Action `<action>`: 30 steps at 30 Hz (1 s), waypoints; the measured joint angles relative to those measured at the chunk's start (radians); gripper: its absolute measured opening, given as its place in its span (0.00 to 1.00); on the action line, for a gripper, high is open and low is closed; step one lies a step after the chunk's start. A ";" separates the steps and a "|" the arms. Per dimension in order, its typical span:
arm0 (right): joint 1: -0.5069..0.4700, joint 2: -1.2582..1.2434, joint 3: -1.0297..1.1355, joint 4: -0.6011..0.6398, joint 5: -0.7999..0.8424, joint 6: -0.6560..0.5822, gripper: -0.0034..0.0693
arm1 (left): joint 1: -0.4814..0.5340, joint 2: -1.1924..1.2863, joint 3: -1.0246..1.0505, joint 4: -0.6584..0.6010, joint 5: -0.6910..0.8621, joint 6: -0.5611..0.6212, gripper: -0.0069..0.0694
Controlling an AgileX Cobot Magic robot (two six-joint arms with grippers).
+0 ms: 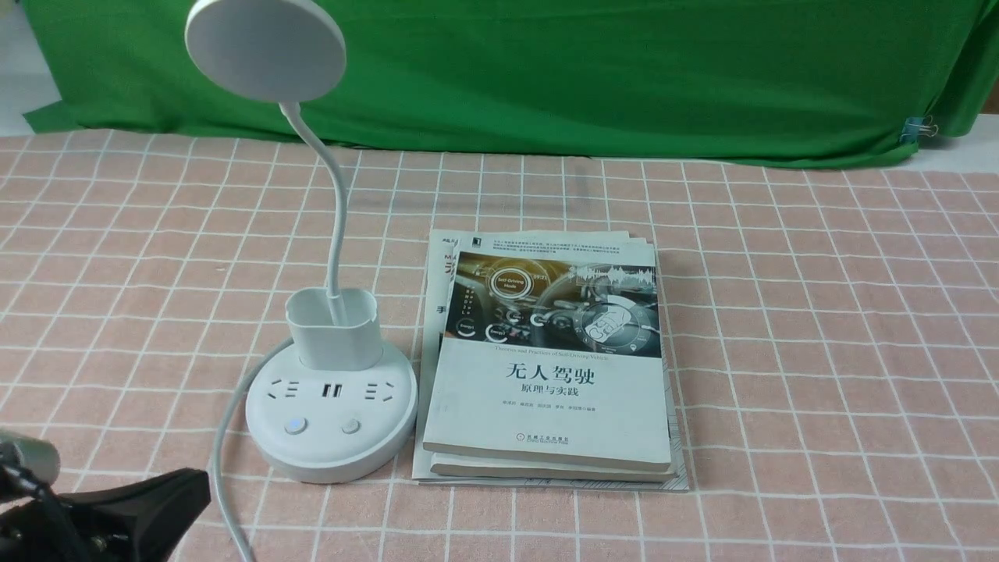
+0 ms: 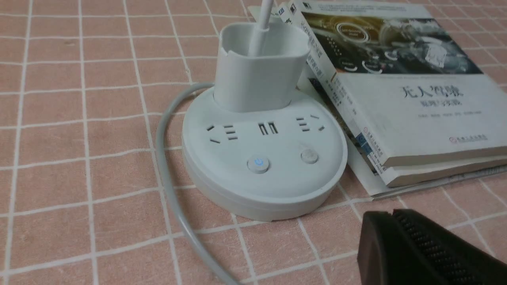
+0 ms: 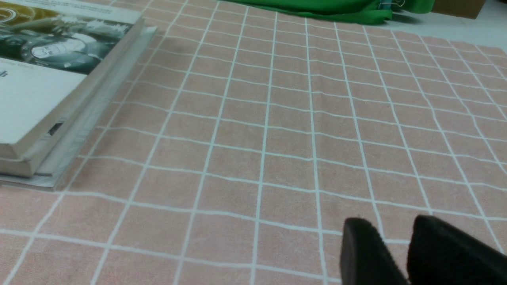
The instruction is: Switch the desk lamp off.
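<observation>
Left wrist view: smooth white round-based desk lamp, ribbed black left pincer narrow nearby.

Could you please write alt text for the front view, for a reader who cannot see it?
A white desk lamp stands on a pink checked tablecloth, the left button on its round base glowing blue. A stack of books lies flat just right of it, and the black left gripper shows at the lower left.
</observation>
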 joint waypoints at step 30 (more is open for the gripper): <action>0.000 0.000 0.000 -0.001 0.000 0.000 0.38 | 0.369 -0.529 0.179 -0.048 0.156 0.107 0.09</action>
